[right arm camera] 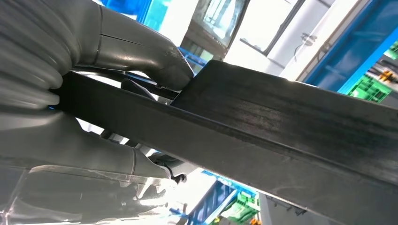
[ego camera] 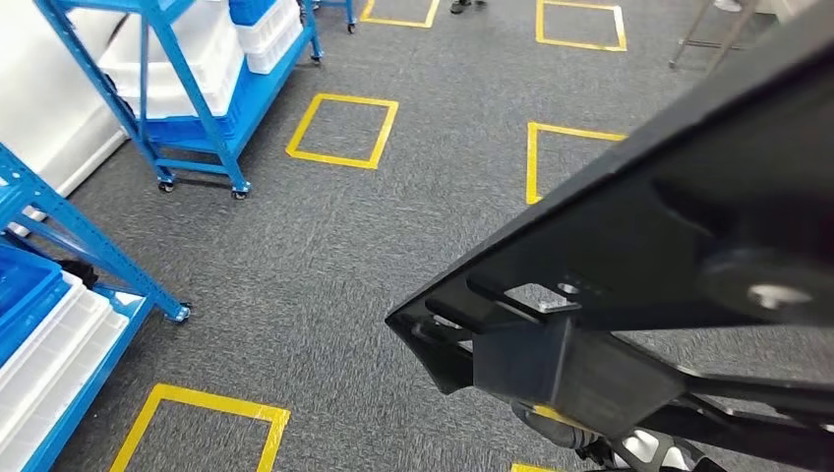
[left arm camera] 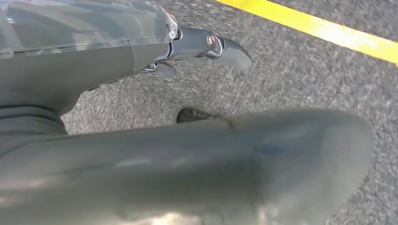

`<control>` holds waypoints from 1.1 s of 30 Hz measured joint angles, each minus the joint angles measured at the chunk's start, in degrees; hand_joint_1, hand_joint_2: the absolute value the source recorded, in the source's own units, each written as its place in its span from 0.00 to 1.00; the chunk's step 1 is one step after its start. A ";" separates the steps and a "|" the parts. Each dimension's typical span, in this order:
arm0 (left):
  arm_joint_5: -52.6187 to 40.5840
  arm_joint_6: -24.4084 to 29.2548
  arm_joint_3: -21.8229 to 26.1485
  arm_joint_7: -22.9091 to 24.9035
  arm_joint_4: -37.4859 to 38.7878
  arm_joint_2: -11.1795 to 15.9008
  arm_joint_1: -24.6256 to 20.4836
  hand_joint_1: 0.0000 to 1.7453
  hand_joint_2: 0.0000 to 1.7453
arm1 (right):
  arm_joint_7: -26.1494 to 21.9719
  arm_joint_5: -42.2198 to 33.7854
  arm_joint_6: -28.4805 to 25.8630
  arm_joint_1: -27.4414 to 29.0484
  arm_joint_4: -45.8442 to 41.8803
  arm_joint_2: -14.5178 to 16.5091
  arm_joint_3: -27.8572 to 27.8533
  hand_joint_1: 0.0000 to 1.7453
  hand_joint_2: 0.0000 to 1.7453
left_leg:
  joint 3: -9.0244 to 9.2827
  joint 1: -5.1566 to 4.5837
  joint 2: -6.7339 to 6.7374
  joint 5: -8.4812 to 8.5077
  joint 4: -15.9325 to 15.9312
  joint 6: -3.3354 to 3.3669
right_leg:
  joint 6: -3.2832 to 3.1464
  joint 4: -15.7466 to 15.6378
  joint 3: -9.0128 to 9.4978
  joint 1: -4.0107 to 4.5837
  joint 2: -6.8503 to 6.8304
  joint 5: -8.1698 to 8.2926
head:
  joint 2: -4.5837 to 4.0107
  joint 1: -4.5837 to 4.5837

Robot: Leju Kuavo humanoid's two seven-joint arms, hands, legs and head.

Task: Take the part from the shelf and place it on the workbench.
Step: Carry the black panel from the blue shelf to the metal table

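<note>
A large flat black part [ego camera: 639, 246] with slots and a boxy bracket fills the right of the head view, carried above the grey carpet. In the right wrist view my right hand [right arm camera: 56, 136] grips the edge of this black part [right arm camera: 281, 122], the thumb [right arm camera: 136, 47] pressing on one face and the fingers wrapped under the other. My left hand [left arm camera: 141, 154] hangs over the carpet with its fingers [left arm camera: 211, 47] stretched out and nothing in them.
A blue wheeled shelf [ego camera: 197, 69] with white bins stands at the back left. Another blue rack [ego camera: 59, 324] with bins is at the near left. Yellow tape squares [ego camera: 342, 130] mark the carpet. A person's feet [ego camera: 467, 5] show at the far edge.
</note>
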 joint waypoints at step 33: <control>1.34 1.53 0.55 -1.32 -0.01 0.99 -0.39 0.00 0.00 | 0.00 -6.24 2.17 -3.78 2.40 0.05 -1.83 1.00 1.00 | 0.00 0.12 0.56 0.18 -0.73 0.24 | 1.42 -0.49 0.11 -0.45 1.16 -0.26 | 0.00 -0.01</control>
